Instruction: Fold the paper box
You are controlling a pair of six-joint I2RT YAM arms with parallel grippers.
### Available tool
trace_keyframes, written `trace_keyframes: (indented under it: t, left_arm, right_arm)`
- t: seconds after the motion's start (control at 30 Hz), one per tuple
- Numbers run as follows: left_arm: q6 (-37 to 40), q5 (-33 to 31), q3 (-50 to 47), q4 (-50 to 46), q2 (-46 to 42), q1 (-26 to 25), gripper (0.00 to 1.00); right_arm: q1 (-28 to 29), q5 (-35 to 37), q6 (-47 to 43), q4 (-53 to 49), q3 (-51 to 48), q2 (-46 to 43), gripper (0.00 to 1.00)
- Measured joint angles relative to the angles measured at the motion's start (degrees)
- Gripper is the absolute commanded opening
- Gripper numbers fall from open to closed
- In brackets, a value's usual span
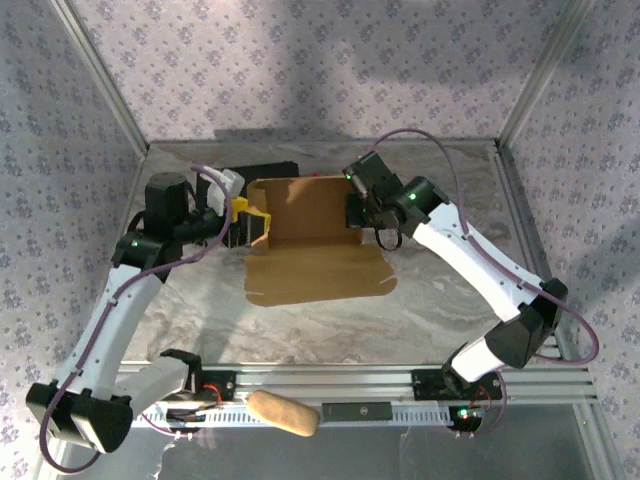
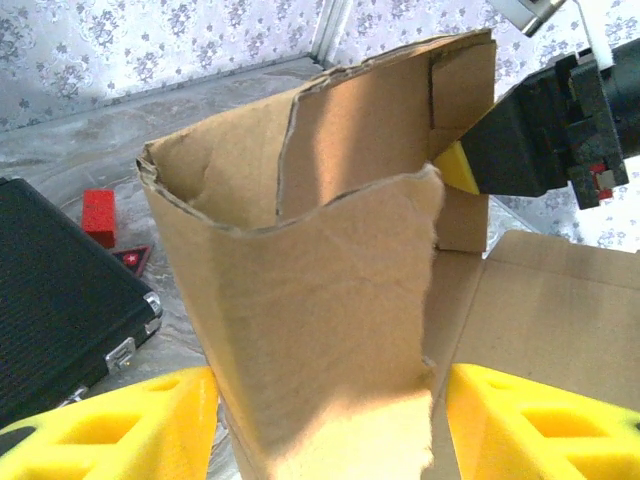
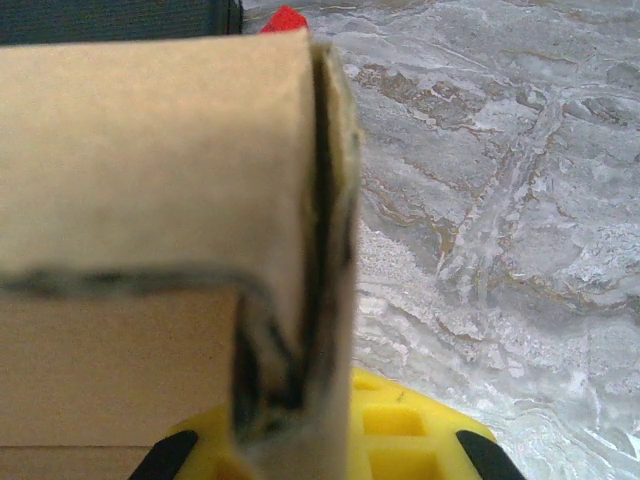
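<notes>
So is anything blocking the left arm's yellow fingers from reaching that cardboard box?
Nothing visible does. The paper box has its raised wall right between the left fingers, and the black case lies off to one side.

txt: none legible | brands/nos: none | sign: red triangle mark [image 2: 131, 259] nr black case [image 2: 60, 300], content unclear
</notes>
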Motion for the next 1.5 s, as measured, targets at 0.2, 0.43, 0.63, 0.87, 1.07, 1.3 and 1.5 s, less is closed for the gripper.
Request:
trace_keyframes:
  t: [0.2,0.43,0.63,0.87,1.07,1.3,1.5]
  left_arm:
    - [0.0,0.6,-0.5,-0.5,-3.7,0.0,0.62]
    - [-0.8,0.7,-3.7,0.3,-6.2,2.3,0.58]
    - [-1.7,1.1,-4.6,0.4,-6.4,2.9,0.53]
    - [-1.5,-1.4,-4.6,0.5,-4.0,2.9,0.53]
    - [-1.2,-3.1,-4.6,0.9,-2.2,2.9,0.46]
    - [-1.9,-2.0,-4.6,2.6,-2.6,3.0,0.59]
    - [-1.7,-1.1,-3.8,1.8,-5.7,3.1,0.62]
  right_arm:
    - [0.0,-1.2,-0.2,0.4,0.0,0.0,0.0]
    - [-0.7,-2.3,-0.3,0.6,0.0,0.0,0.0]
    - [-0.7,-2.3,-0.3,0.7,-0.2,0.0,0.0]
    - [-0.6,-2.3,-0.4,0.9,-0.3,0.0,0.0]
    - [-0.4,-2.3,-0.4,1.3,-0.3,0.0,0.0]
    - [-0.3,-2.3,-0.4,1.5,-0.3,0.0,0.0]
    - [-0.5,-2.4,-0.4,1.6,-0.3,0.0,0.0]
